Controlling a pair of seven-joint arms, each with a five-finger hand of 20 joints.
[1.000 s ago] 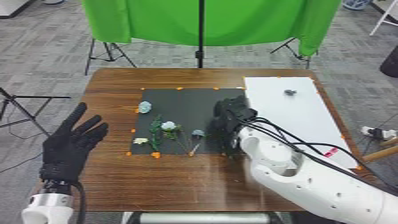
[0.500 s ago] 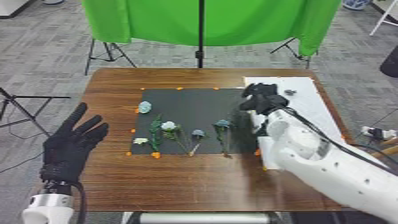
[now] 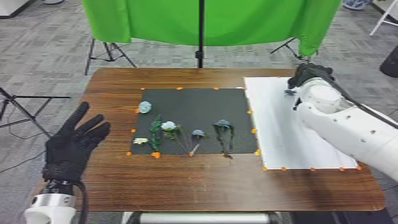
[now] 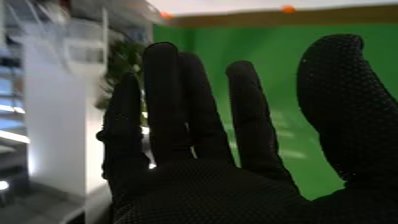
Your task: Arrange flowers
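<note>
In the head view, the right hand (image 3: 312, 74) is over the far part of the white sheet (image 3: 289, 142), its fingers just beside a small grey-blue flower (image 3: 290, 92). Right of the left hand's (image 3: 68, 152) spread fingers, flowers (image 3: 169, 126) lie on the black mat (image 3: 191, 100).

In the right wrist view, the fingers stand straight, partly spread, the thumb well apart.

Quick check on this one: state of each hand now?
Left hand: open, fingers spread, holding nothing.
Right hand: open, fingers extended, nothing in its grasp, near the small flower on the white sheet.
</note>
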